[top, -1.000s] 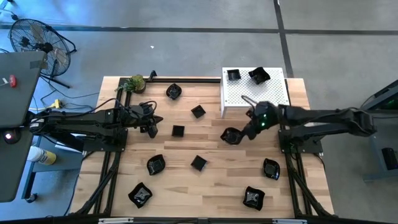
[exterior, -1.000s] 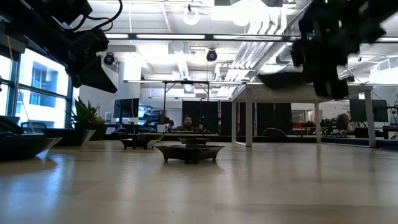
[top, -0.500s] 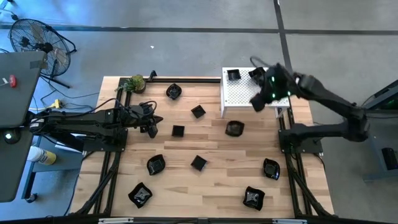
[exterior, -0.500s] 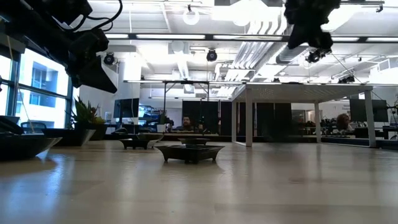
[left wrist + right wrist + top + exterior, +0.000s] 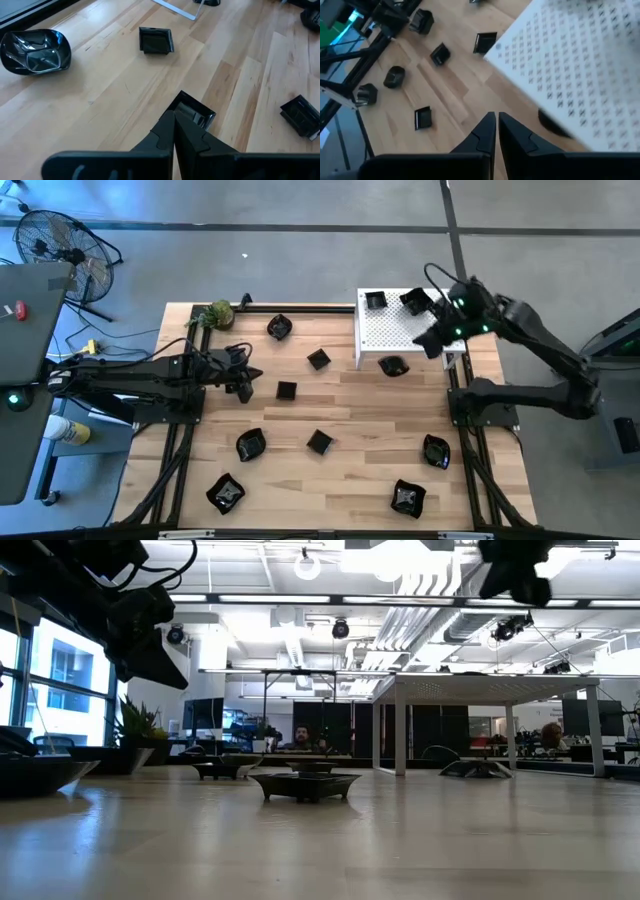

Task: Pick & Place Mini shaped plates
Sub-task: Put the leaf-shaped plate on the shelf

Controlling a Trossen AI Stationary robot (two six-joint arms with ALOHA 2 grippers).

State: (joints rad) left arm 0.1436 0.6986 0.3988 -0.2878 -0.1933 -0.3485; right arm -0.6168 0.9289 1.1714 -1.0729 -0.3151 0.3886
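Mini shaped plates (image 5: 319, 442) mostly remain scattered across the frame's lower centre — two sit on the white perforated board (image 5: 410, 330) upper right, where the right gripper (image 5: 432, 340) hovers closed, empty — left gripper (image 5: 243, 380) shut, idle mid-left.

L arm lay low, reaching inward; left gripper (image 5: 243, 383) fingers pressed together. R arm raised, elbow bent, reaching toward table's far side; right gripper (image 5: 424, 343) fingers together, nothing held.
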